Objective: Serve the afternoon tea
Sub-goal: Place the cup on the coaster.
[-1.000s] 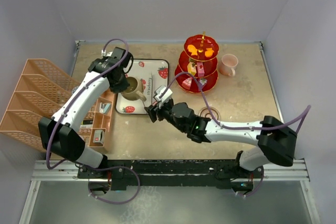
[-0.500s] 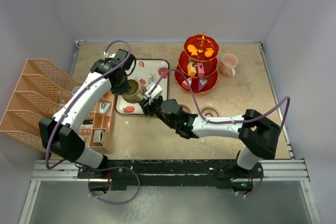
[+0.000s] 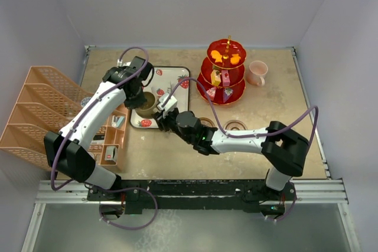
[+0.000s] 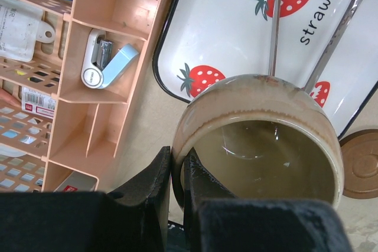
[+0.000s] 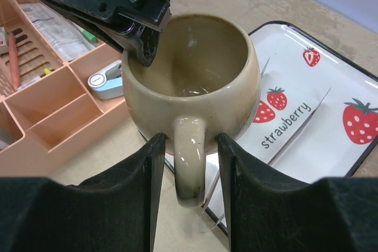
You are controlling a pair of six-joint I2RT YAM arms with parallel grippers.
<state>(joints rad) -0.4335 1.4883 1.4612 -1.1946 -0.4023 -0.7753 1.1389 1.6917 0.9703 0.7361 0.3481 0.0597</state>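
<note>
The olive-brown mug (image 3: 146,103) hangs over the near left corner of the strawberry tray (image 3: 177,75). My left gripper (image 4: 178,157) is shut on the mug's rim (image 4: 260,146), one finger inside and one outside. My right gripper (image 5: 189,140) is open and straddles the mug's handle (image 5: 190,163), with a gap on each side. The red three-tier stand (image 3: 224,78) holds toy sweets (image 3: 227,57), and the pink mug (image 3: 257,73) stands to its right. Two brown coasters (image 3: 235,126) (image 3: 207,123) lie in front of the stand.
Long metal tweezers (image 4: 274,22) lie on the tray under the mug. A peach compartment organiser (image 3: 112,134) with small items sits left of the tray. Beyond it stands a slotted peach rack (image 3: 41,110). White walls close the table on three sides.
My right gripper has moved left to the mug and its jaws have narrowed around the handle. The left gripper keeps its hold on the rim, shifted only slightly.
</note>
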